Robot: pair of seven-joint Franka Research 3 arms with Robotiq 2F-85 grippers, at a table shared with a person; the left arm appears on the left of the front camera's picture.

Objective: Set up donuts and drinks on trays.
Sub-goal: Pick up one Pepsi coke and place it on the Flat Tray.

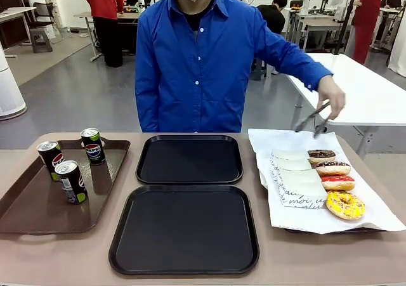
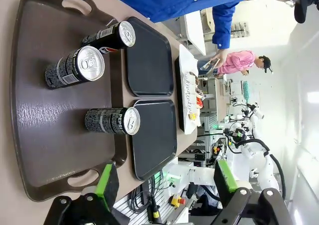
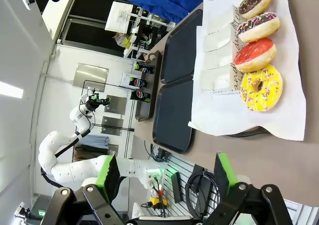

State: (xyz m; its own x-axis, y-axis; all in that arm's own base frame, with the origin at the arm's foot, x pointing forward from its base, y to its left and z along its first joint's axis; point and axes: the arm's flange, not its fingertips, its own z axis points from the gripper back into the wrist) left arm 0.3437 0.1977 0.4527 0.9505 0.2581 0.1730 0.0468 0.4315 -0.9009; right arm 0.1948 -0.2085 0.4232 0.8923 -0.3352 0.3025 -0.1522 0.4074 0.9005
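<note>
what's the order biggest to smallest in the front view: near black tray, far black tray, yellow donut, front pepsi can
1. near black tray, helped by nearness
2. far black tray
3. yellow donut and front pepsi can: about alike, not ranked

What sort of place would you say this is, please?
Probably a lab or workshop hall, not a café: white worktables behind the person, a grey floor, and donuts laid on paper.
</note>
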